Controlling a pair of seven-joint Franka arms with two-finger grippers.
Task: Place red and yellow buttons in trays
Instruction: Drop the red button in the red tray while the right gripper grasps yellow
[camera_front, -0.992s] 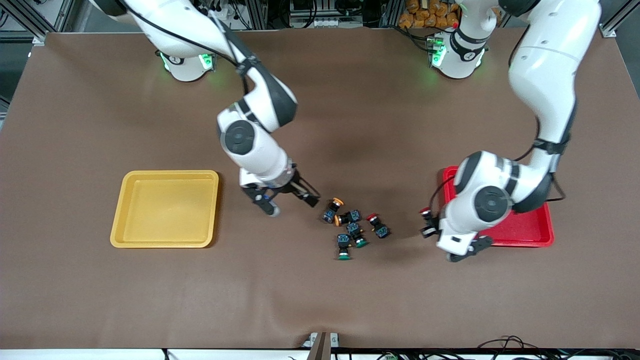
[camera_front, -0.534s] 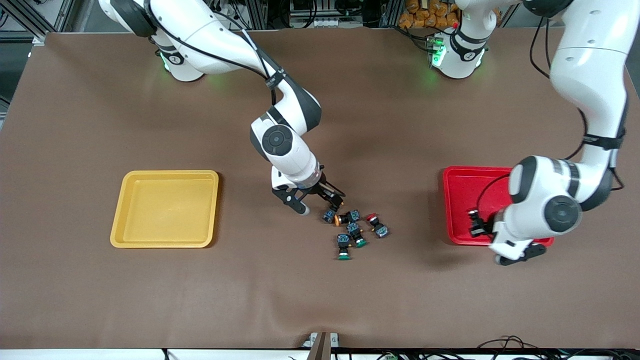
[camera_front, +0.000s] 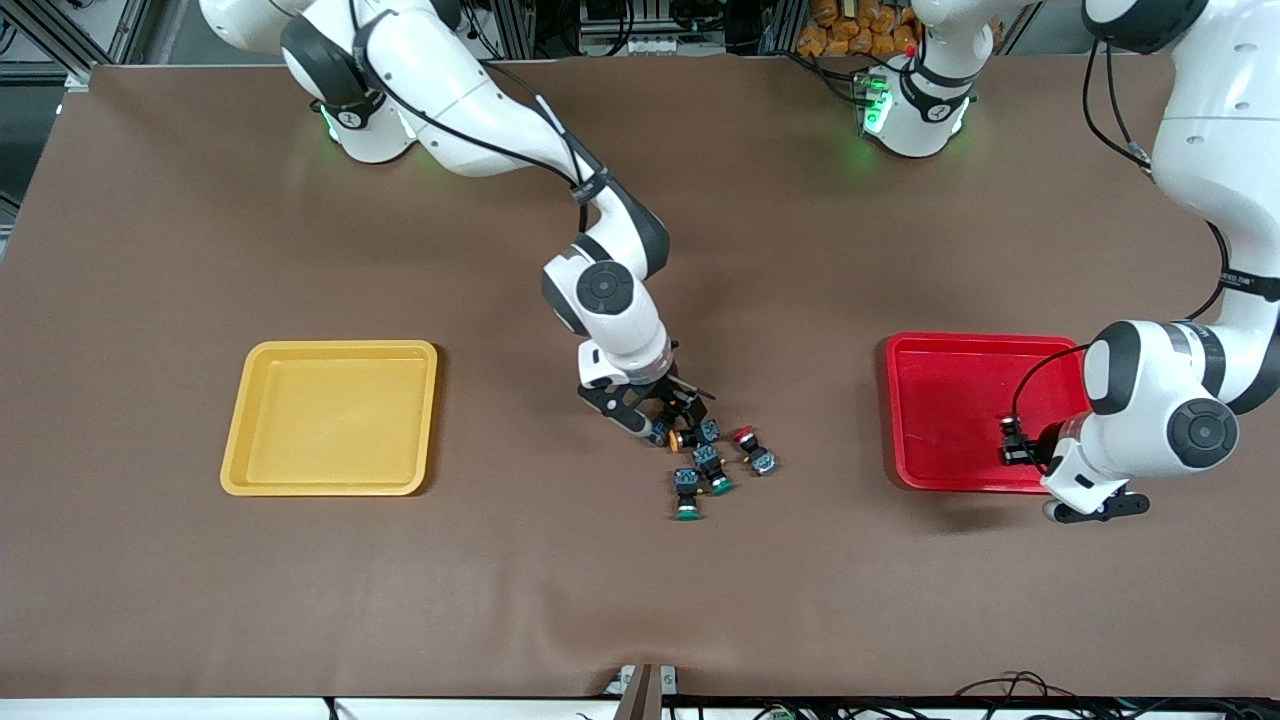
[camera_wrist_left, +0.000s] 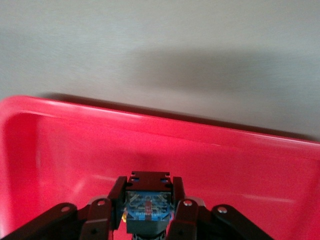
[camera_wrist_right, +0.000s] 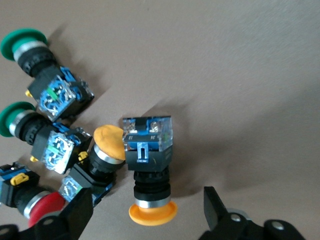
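Fingers of the right end effector (camera_wrist_right: 145, 210) stand wide astride a yellow button (camera_wrist_right: 148, 160) lying cap-toward-wrist on the bench (camera_front: 500, 600), while the left end effector (camera_wrist_left: 145, 220), clamped on a button (camera_wrist_left: 146, 206), hangs over the red tray (camera_front: 950, 400).

The right claw (camera_wrist_right: 145, 212) stands open around one yellow button (camera_wrist_right: 148, 165), whose neighbours crowd in on one side: a second yellow button (camera_wrist_right: 100, 157) touches it, with a red button (camera_wrist_right: 30, 202) and two green buttons (camera_wrist_right: 42, 75) packed just beside. Bare table (camera_front: 560, 580) lies all round the cluster. The yellow tray (camera_front: 330, 417) has open floor. The left claw (camera_wrist_left: 148, 220), shut on a button (camera_wrist_left: 148, 206), hangs over the red tray (camera_front: 950, 415).
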